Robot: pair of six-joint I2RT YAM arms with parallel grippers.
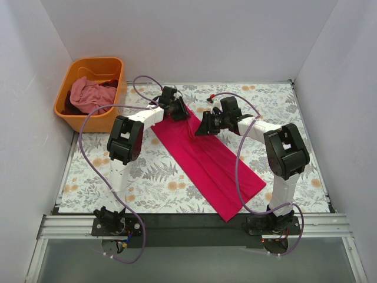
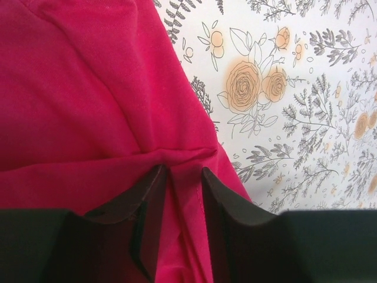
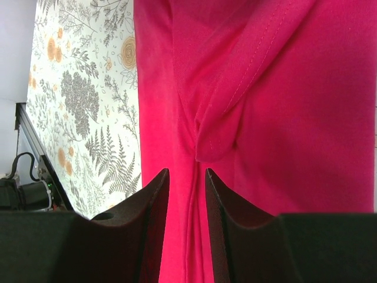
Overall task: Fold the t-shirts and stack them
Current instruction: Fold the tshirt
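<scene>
At the far left corner sits the orange basket, off the floral bench. It holds a crumpled paler pink t-shirt, apparently parked there to wait its turn; something darker lies beside it that I cannot make out.

Next comes the left pincer, reaching to the far end of the crimson t-shirt. In the left wrist view its fingers are closing on a gathered ridge of the crimson cloth, with creases fanning out from the pinch. This looks like a corner grip being taken so the end can be lifted and carried.

The crimson t-shirt itself lies on the bench as a long narrow band, running diagonally from the far middle down toward the near right edge. Its sides seem to be already folded in, so the lengthwise fold looks done and the crosswise fold remains.

Just beside the left one, on the same far end, the right pincer is still part open at the crimson cloth. The right wrist view shows pleats running between its fingers and a stitched hem flap just beyond. Two grips side by side would keep the end straight, likely so it can be brought over toward the near end without skewing.
</scene>
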